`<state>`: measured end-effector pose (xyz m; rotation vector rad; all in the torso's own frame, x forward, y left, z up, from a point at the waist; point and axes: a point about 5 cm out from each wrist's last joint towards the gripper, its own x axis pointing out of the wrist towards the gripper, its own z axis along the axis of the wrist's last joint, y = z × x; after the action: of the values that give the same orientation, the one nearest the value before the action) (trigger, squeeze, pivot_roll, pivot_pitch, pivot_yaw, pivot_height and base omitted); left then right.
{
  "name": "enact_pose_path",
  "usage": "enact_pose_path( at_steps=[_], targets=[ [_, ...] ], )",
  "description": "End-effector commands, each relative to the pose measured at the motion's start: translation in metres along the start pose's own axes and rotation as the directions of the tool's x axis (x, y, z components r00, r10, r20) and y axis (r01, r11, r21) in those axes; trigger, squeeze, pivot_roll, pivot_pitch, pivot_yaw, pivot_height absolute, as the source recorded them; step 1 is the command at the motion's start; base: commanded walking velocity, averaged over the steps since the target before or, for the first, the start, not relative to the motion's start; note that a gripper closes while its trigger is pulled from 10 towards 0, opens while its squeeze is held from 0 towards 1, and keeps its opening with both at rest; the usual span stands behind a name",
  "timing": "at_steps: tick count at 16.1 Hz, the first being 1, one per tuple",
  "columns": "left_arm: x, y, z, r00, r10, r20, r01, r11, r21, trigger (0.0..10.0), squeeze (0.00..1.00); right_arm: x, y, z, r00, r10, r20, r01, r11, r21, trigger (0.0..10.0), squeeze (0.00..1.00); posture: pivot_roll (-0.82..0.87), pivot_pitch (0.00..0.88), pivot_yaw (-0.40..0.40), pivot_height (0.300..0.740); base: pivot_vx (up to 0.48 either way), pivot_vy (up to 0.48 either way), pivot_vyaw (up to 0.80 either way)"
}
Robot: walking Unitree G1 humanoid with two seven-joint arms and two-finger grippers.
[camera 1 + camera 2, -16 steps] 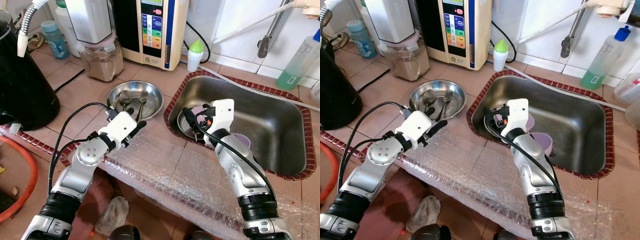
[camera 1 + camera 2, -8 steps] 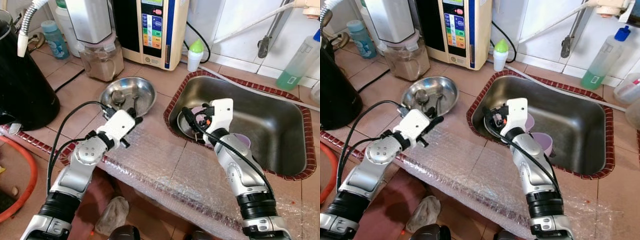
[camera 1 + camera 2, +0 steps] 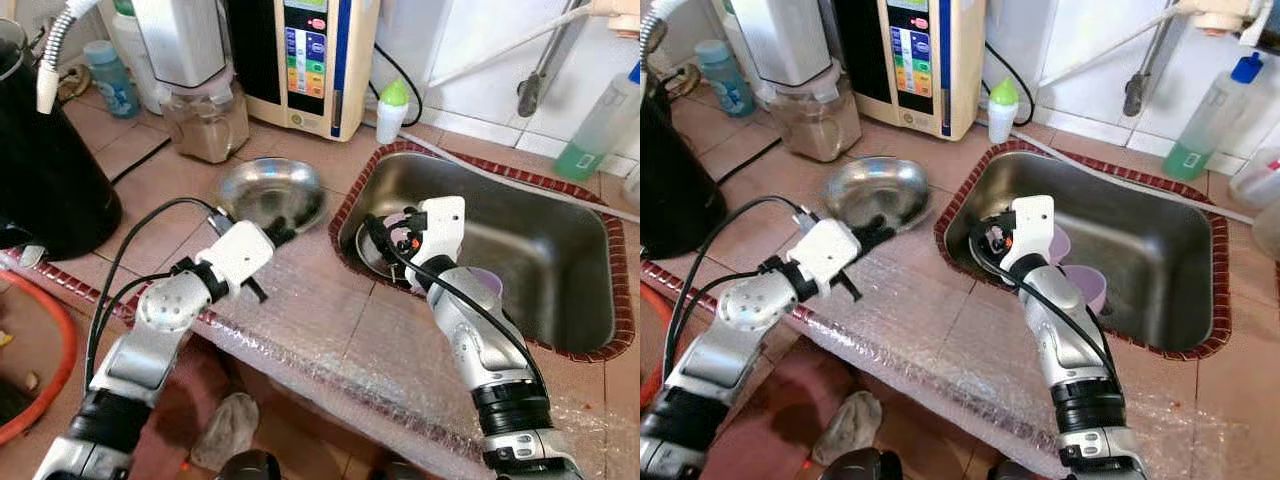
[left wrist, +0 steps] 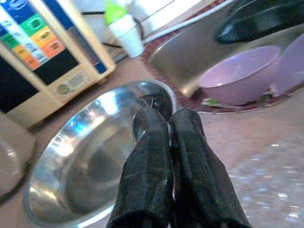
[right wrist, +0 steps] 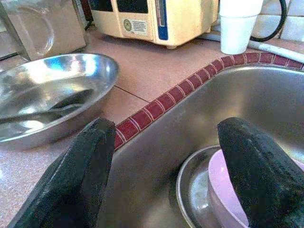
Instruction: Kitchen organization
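Tilted now where it lay flat a second ago, the steel bowl (image 3: 271,192) has its near rim lifted off the tiled counter (image 3: 150,180), beside the left gripper (image 4: 166,126), whose fingers are clamped together on the spoon and fork. Bubble wrap (image 3: 340,330) covers the counter's front edge beneath both arms. Rightward, the right gripper (image 5: 166,142) hangs spread wide over the sink (image 3: 560,260), above a purple bowl (image 4: 237,76). Behind stand a blender (image 3: 195,80) and water purifier (image 3: 310,55).
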<state>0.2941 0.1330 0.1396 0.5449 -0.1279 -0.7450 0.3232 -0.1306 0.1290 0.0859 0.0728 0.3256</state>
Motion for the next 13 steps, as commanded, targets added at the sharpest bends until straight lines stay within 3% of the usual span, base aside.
enact_pose_path(
  at_steps=[1,3,6,8,13],
  targets=[
    [-0.001,-0.008,-0.004,0.998,-0.051,-0.023,0.051,0.999,0.012,0.0,0.0,0.002,-0.003,0.001,1.0,-0.02,0.003,0.02,1.0,-0.002,10.0,0.0,-0.01,0.038,0.011,0.74,0.0,0.0,0.0],
    [-0.004,-0.006,-0.006,0.999,-0.039,-0.038,0.04,0.999,0.027,0.0,0.0,0.002,-0.004,0.001,1.0,-0.024,0.002,0.024,1.0,-0.001,10.0,0.0,-0.01,0.038,0.014,0.74,0.0,0.0,0.0],
    [-0.005,0.016,-0.006,0.99,0.133,-0.036,-0.13,0.989,0.068,0.0,0.0,0.002,-0.005,0.0,0.999,-0.036,0.002,0.036,0.999,0.0,10.0,0.0,-0.01,0.038,0.015,0.74,0.0,0.0,0.0],
    [-0.006,0.031,0.001,0.968,0.252,0.011,-0.252,0.964,0.081,0.0,0.0,0.002,-0.005,0.0,0.999,-0.037,0.005,0.037,0.999,0.002,10.0,0.0,-0.01,0.038,0.014,0.74,0.0,0.0,0.0],
    [-0.007,0.051,0.022,0.905,0.404,0.133,-0.409,0.913,0.004,0.0,0.0,0.004,-0.003,0.0,0.999,-0.034,0.009,0.034,0.999,0.003,10.0,0.0,-0.01,0.037,0.013,0.74,0.0,0.0,0.0]
  ],
)
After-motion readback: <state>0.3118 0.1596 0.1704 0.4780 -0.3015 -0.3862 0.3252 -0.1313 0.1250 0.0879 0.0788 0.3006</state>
